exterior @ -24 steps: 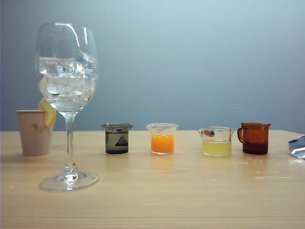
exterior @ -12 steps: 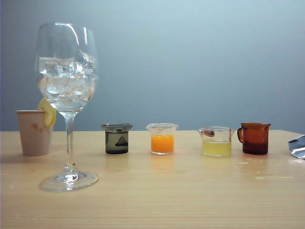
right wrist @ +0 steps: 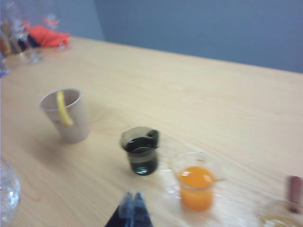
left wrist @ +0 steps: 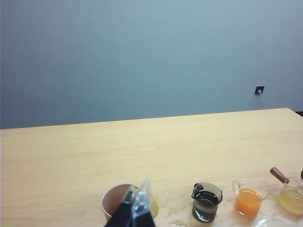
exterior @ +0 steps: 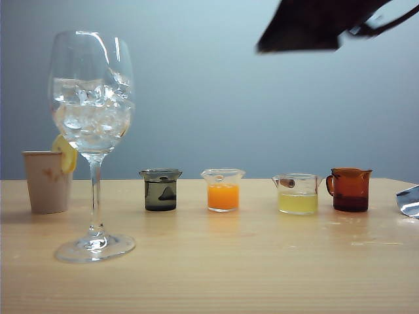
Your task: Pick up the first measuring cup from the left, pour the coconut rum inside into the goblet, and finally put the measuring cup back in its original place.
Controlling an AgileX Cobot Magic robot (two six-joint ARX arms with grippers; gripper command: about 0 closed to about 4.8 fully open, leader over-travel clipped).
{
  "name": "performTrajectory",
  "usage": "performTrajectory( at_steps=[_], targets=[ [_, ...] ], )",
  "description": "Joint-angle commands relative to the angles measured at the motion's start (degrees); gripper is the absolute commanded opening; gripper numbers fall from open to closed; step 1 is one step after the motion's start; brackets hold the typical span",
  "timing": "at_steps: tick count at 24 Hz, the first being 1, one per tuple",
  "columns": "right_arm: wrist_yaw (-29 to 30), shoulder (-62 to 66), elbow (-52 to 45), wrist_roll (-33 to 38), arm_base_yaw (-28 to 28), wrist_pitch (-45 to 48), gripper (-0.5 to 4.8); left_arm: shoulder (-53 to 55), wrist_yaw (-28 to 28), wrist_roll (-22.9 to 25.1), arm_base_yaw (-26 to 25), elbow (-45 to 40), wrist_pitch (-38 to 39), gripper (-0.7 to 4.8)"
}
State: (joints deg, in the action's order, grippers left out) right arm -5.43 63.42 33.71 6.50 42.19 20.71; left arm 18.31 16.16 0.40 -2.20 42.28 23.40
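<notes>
The first measuring cup (exterior: 160, 190), a small smoky grey-black glass cup with a flared rim, stands upright on the light wooden worktop (exterior: 262, 268), leftmost in a row of four small cups, more than half full of clear coconut rum (exterior: 160, 201). Beside it stand a clear cup of orange liquid (exterior: 223, 190), a clear cup of pale yellow liquid (exterior: 298, 193) and an amber-brown handled cup (exterior: 349, 189). The goblet (exterior: 92, 144), tall and stemmed with ice cubes in its bowl, stands nearer the exterior camera and to the left of the row, its foot flat on the worktop. Behind it sits a beige paper cup (exterior: 47, 181) with a lemon slice (exterior: 65, 154) on its rim. The right pincer (right wrist: 132, 208) hangs high above the worktop to the right of the grey cup, its fingers together and holding nothing; in the exterior view its arm is a dark blur high at the upper right. The left pincer (left wrist: 135, 208) hovers over the paper cup, fingertips together and empty.
</notes>
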Motion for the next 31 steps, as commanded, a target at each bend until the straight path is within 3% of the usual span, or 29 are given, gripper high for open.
performTrajectory(
  at_steps=[1, 4, 12, 19, 21, 22, 26, 27, 31],
  targets=[
    [-0.52, 8.55, 0.24, 0.02, 2.95, 10.69, -0.05, 0.02, 0.59, 0.04, 0.07, 0.20, 2.45, -0.05],
    [-1.11, 19.80, 0.24, 0.02, 4.63, 23.41, -0.05, -0.04, 0.59, 0.07, 0.07, 0.20, 5.90, -0.05],
    [-1.09, 36.22, 0.85, 0.11, 4.59, 36.79, -0.05, -0.09, 0.59, 0.24, 0.04, 0.20, 7.91, -0.05],
    [-1.14, 45.03, 7.21, 0.07, 4.42, 36.92, 0.15, -0.09, 0.57, 0.24, 0.04, 0.20, 9.16, -0.05],
    [-1.09, 47.06, 9.33, 0.09, 4.42, 36.83, 0.62, -0.09, 0.57, 0.24, 0.04, 0.20, 9.18, -0.05],
    [-1.11, 48.78, 11.28, -0.02, 4.42, 36.41, 1.12, -0.09, 0.59, 0.24, 0.07, 0.20, 9.18, -0.05],
    [-1.09, 52.81, 16.57, -0.17, 3.96, 34.75, 2.04, -0.09, 0.59, 0.24, 0.07, 0.20, 9.49, -0.05],
    [-1.09, 54.05, 18.08, -0.13, 3.78, 33.90, 2.67, -0.09, 0.59, 0.24, 0.07, 0.20, 9.81, -0.05],
    [-1.09, 55.89, 20.20, -0.20, 3.61, 32.94, 4.25, -0.09, 0.59, 0.22, 0.07, 0.20, 9.97, -0.05]
  ],
)
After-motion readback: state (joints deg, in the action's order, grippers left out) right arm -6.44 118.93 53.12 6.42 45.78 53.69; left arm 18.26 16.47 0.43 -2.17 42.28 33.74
